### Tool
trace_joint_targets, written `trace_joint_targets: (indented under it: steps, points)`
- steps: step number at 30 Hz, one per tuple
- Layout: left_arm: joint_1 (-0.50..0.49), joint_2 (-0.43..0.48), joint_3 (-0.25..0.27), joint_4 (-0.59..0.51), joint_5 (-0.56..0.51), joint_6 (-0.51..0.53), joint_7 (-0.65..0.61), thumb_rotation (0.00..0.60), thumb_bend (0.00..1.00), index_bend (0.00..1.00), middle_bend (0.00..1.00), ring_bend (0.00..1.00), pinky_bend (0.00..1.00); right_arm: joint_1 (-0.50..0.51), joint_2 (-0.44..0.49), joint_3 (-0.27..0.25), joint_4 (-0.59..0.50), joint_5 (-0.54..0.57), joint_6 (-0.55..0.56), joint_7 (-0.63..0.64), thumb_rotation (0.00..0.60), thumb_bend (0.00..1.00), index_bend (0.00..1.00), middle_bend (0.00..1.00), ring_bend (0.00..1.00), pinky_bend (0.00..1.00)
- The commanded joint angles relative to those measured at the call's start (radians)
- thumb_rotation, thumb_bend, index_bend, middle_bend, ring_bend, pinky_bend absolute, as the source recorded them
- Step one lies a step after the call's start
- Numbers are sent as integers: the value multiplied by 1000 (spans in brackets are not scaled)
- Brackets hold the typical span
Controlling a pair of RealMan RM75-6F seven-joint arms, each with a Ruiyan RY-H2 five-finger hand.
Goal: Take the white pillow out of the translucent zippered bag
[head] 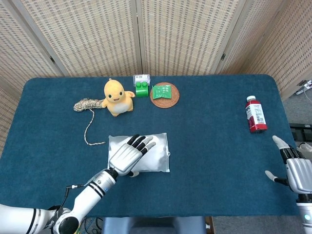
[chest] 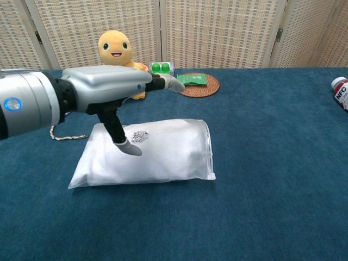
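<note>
Bag (head: pixel 155 155) of translucent plastic lies flat on the blue table (head: pixel 214 141), about midway between the front and far edges and left of centre, with the white pillow (chest: pixel 163 155) wholly inside it. Zipper edge faces the robot's right, as the chest view shows. A small printed mark sits on the bag's top face.

Left hand (head: pixel 127 156) is spread above the bag's left half, palm down, fingers (head: pixel 144 143) apart and extended toward the far side. In the chest view the thumb (chest: pixel 129 148) points down to the bag's top surface; whether it touches cannot be told. The hand holds nothing.

Right hand (head: pixel 295 170) is at the table's right front corner, well apart from the bag, fingers apart and holding nothing.

Other items: a yellow plush toy (head: pixel 117 97) stands toward the far side, with a coil of rope (head: pixel 86 104) just to its left, one strand trailing toward the bag. A green block (head: pixel 142 88) sits beside the toy, and a green packet (head: pixel 162 91) lies on a round woven coaster (head: pixel 173 100). A red bottle (head: pixel 255 114) lies near the right edge.
</note>
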Motion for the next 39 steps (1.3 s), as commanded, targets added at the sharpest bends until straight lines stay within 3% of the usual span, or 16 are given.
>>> trace_joint_targets:
  steps: [1,10,21,39]
  points:
    - [-11,-18,13,30,-14,3,-11,600,0,0,0,0,0,1,-3,-1,4,1,-5,0,600,0,26,134,171,292]
    - [-25,-28,38,74,-57,-8,-50,600,0,0,0,0,0,6,-8,-1,2,-2,-12,-9,600,0,26,135,171,292]
    - [-84,-58,25,131,-207,-38,-58,600,0,0,0,0,0,13,-14,-4,0,-4,-26,-17,600,0,26,138,171,292]
    - [-153,-94,46,225,-393,-40,-45,600,0,0,0,0,0,17,-25,-13,5,-2,-47,-12,600,0,29,152,171,292]
